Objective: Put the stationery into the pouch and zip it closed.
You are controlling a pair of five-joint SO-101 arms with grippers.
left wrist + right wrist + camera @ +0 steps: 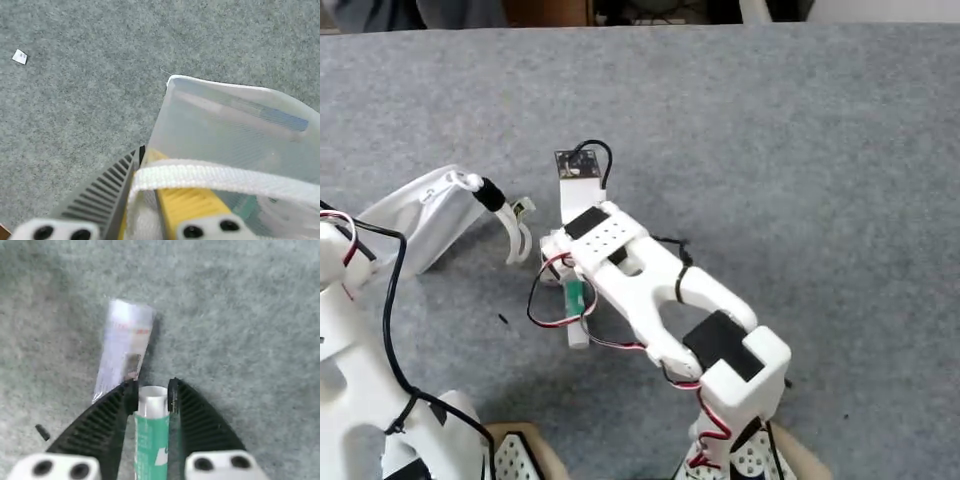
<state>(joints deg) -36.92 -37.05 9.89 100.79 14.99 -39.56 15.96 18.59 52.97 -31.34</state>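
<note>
Glue stick: clamped in right gripper, near table centre | pouch: to its left, rim pinched in left gripper | small packet: just beside stick tip.

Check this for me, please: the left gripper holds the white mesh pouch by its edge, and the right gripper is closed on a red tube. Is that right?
One detail is wrong. The tube in the right gripper is green with a white end, not red, as the right wrist view shows. The rest is right: the left gripper holds the pouch by its edge.
</note>
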